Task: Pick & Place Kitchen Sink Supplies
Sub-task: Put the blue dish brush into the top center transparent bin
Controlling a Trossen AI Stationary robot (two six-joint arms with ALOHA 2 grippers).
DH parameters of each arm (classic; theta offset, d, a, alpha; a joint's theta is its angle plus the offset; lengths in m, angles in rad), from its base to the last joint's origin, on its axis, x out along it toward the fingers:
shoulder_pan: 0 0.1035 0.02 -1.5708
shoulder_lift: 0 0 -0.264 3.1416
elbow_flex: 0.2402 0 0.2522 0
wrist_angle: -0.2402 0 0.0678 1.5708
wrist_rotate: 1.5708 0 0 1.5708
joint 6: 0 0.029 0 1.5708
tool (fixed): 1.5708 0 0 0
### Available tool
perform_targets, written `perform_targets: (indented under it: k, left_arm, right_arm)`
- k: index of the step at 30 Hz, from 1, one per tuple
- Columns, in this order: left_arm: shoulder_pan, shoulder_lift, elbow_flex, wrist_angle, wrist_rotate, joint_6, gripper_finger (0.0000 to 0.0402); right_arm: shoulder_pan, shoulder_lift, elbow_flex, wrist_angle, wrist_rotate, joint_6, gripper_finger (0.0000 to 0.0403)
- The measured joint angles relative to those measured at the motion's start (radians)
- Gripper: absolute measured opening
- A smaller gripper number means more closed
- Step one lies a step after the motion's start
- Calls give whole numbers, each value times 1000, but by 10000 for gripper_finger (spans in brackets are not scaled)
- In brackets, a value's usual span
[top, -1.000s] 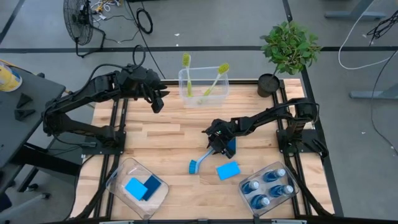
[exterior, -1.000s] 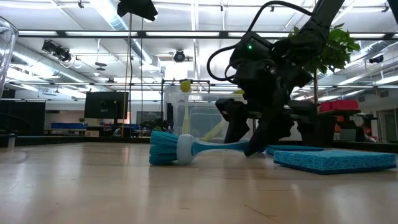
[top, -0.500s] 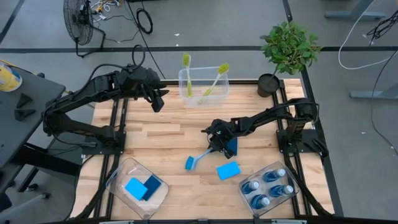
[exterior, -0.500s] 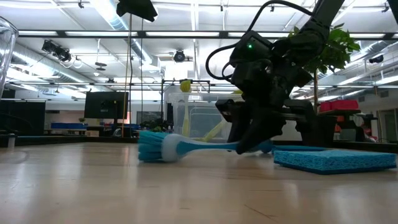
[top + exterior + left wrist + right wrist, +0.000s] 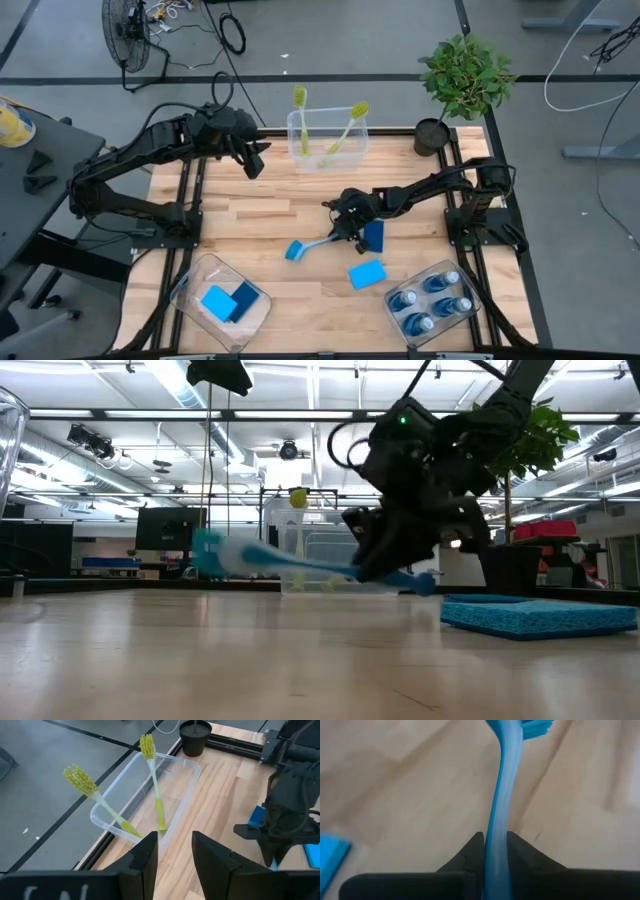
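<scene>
Blue brush [image 5: 312,244] is clamped at handle by right gripper [image 5: 352,222], held clear of table [image 5: 250,215], prob. for bin [image 5: 326,140]. Left gripper [image 5: 255,160] is parted, empty, near bin.

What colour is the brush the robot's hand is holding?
Blue. The brush has a light blue handle and brighter blue bristles, clearest in the right wrist view, clamped in the right hand.

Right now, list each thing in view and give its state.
Blue brush: lifted off the table, clamped by the right gripper.
Left gripper: open, holding nothing.
Yellow-green brushes: leaning in the back bin.
Bottles: upright in their bin.
Light sponge: flat on the table.
</scene>
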Motion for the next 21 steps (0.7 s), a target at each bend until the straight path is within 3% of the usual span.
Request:
perform_targets:
  k: [11,21]
  left_arm:
    - [0,-20,0,55,-4,9,124]
    - [46,-194,0,-4,23,-6,124]
  right_arm:
    - [-5,-81,113,15,200,162,57]
    - [-65,-124,210,-20,315,473,57]
